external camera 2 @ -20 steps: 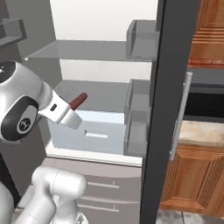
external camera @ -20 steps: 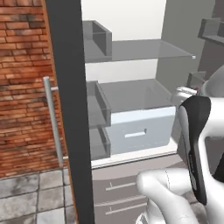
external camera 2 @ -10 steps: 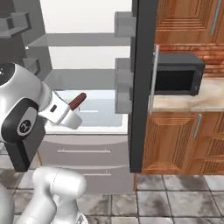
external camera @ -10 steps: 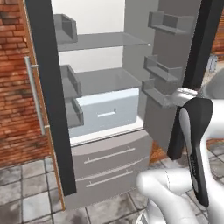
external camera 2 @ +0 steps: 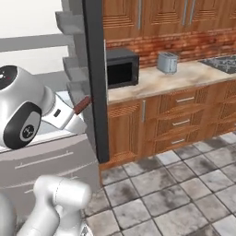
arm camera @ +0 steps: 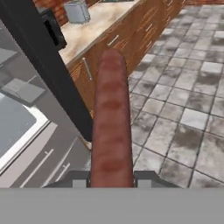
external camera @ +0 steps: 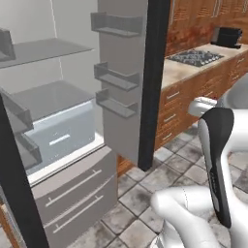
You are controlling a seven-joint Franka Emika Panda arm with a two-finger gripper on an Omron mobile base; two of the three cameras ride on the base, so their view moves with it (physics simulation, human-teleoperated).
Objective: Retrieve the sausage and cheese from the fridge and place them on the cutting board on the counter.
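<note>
My gripper [external camera 2: 75,112] is shut on the sausage [external camera 2: 83,104], a reddish-brown stick that juts forward past the edge of the open fridge [external camera 2: 94,69] door. In the hand view the sausage [arm camera: 111,118] rises between the gripper [arm camera: 111,178] tips and points toward the counter [arm camera: 98,24]. The fridge [external camera: 123,58] stands open on the left, with glass shelves, door bins and a pale drawer [external camera: 60,138]. The beige counter [external camera 2: 184,73] runs to the right over orange-brown cabinets. The cheese and the cutting board are out of view.
A black microwave [external camera 2: 122,68] and a silver toaster [external camera 2: 167,62] sit on the counter beside the fridge, with a stovetop [external camera: 196,57] farther along. The dark fridge door edge [external camera: 152,82] stands between arm and counter. Grey stone tiles [external camera 2: 184,184] cover the floor.
The whole picture has swung from the fridge interior toward the counter on the right, so the base has moved. The sausage stays in my shut gripper.
</note>
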